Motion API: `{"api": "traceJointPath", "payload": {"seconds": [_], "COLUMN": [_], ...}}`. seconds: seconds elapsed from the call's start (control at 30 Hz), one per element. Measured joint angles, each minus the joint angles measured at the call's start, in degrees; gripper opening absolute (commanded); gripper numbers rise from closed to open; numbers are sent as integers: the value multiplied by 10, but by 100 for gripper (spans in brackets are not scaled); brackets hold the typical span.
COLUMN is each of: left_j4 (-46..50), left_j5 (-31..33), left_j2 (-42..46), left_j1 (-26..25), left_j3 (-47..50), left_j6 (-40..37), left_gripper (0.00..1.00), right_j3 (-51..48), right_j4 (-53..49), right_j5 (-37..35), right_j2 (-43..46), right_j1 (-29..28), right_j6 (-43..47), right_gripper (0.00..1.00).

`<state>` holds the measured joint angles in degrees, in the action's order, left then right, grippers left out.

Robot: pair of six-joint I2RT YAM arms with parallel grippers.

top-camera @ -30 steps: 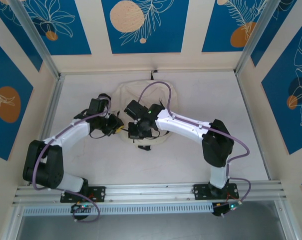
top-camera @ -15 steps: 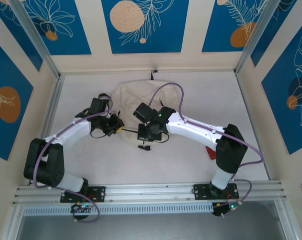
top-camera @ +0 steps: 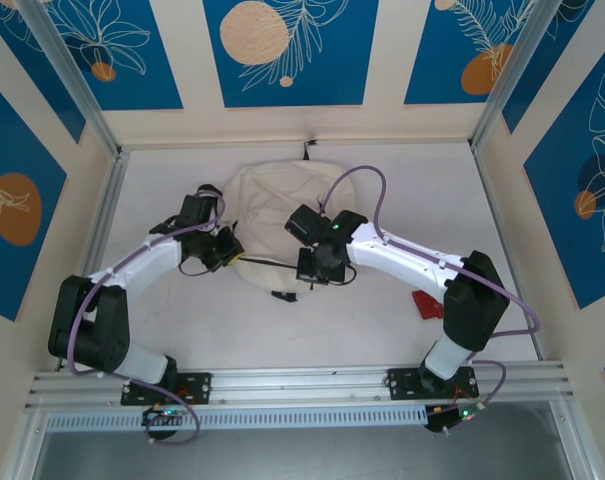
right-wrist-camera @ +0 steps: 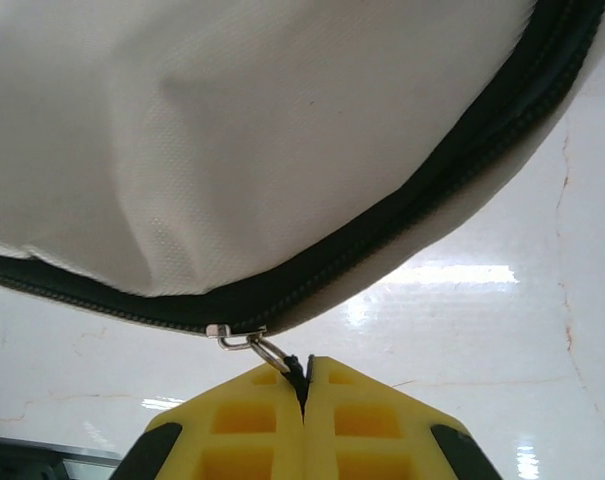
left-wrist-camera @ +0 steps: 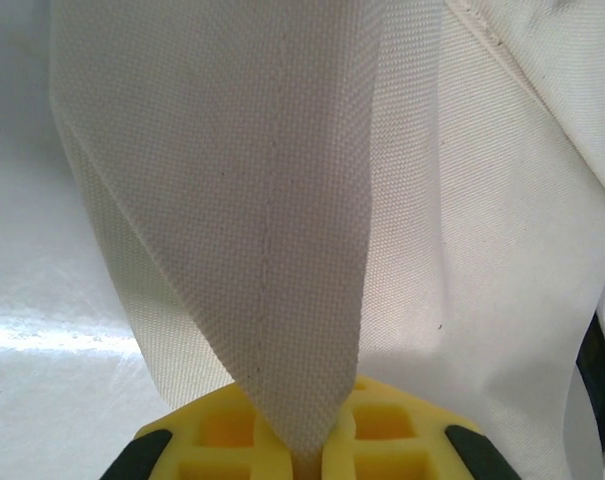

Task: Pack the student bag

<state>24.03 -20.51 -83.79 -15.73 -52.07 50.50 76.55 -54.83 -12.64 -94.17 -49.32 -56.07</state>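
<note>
The student bag [top-camera: 272, 200], cream cloth, lies flat on the white table between my two arms. At its left edge, my left gripper [top-camera: 225, 252] is shut on a fold of the bag's cream cloth [left-wrist-camera: 232, 170], which runs down between the yellow fingers [left-wrist-camera: 402, 440]. My right gripper [top-camera: 313, 270] is at the bag's near edge, shut on the black zip pull [right-wrist-camera: 298, 368]. A metal ring [right-wrist-camera: 267, 350] links the pull to the slider on the black zip line [right-wrist-camera: 382, 240]. The bag's inside is hidden.
A small red thing [top-camera: 427, 304] lies on the table beside my right arm's elbow. A black strap end [top-camera: 282, 295] sticks out below the bag's near edge. Metal rails [top-camera: 104, 230] line the table's left and right sides.
My right gripper has moved to the right along the bag's near edge with the zip pull in it. The yellow glimpse at the bag's left side still shows. The left gripper has stayed put.
</note>
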Motion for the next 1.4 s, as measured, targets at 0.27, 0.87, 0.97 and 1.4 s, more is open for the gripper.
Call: {"api": "traceJointPath", "payload": {"seconds": [0.27, 0.87, 0.97, 1.4], "left_j4": [32, 60, 38, -35], "left_j5": [46, -14, -38, -35], "left_j2": [7, 147, 134, 90], "left_j1": [35, 93, 93, 93], "left_j3": [-39, 75, 82, 86], "left_j6": [-24, 5, 17, 34], "left_gripper": [37, 72, 69, 17], "right_j3": [25, 250, 250, 250], "right_j4": [41, 111, 111, 81], "right_j5": [66, 195, 198, 179], "right_j2": [-24, -232, -232, -231], "right_j1": [-11, -72, -72, -76], "right_j6": [54, 83, 83, 90], "right_gripper": [0, 0, 0, 0]}}
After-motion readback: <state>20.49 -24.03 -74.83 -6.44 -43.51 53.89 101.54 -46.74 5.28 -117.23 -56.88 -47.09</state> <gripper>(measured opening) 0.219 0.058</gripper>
